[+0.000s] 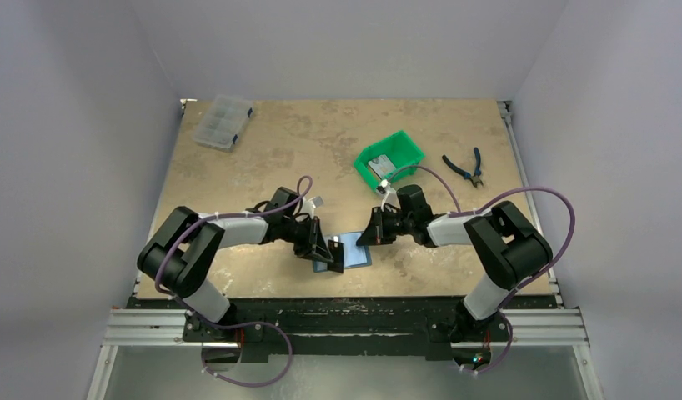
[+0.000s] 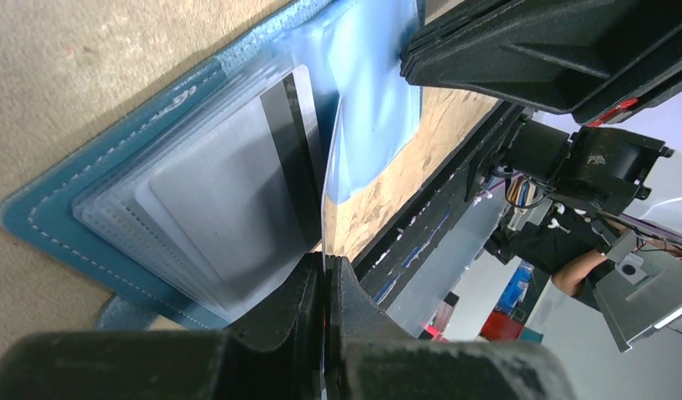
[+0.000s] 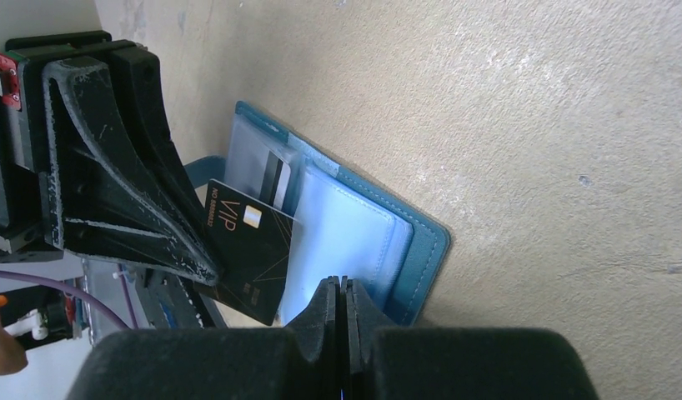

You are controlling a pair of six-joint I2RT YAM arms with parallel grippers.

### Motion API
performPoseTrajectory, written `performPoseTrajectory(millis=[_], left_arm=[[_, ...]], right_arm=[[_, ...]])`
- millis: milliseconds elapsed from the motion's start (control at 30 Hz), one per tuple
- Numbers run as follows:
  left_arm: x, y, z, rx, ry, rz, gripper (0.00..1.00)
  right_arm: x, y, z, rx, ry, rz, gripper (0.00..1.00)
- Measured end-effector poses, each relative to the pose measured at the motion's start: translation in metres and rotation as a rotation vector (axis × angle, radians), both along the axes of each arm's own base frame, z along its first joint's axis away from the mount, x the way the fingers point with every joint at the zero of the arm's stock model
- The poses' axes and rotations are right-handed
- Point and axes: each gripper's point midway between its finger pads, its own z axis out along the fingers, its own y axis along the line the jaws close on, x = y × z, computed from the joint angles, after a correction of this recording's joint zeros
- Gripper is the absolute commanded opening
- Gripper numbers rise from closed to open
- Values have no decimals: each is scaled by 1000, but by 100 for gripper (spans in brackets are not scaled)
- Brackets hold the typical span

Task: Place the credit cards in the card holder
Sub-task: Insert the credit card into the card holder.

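Left gripper (image 2: 325, 267), reaching low, clamps black card (image 3: 250, 250) at card holder (image 3: 423, 250); right gripper (image 3: 342, 287) closed opposite.

Tbl (image 1: 304, 142) w/ card holder (image 1: 355, 249); grn bin (image 1: 414, 154); pliers (image 1: 464, 167); clr box (image 1: 223, 122)

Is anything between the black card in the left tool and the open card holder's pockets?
Nothing visible does. The left tool holds the black card right at the open card holder; a striped card already sits inside it. The right tool, shut, sits at the holder's edge.

Left claw (image 2: 325, 279) pinches an edge-on card (image 2: 331, 167) beside the open card holder (image 2: 37, 218) sleeving a striped card (image 2: 238, 196).
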Motion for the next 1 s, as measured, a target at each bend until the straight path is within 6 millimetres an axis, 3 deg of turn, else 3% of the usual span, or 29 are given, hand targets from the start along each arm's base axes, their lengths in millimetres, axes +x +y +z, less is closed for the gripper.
performPoseTrajectory(millis=[533, 1000], left_arm=[[19, -10, -1, -56, -22, 57, 0], [17, -11, -5, -116, 7, 155, 0]], right_arm=[[3, 2, -1, 10, -13, -1, 0], [4, 3, -2, 26, -16, -7, 0]])
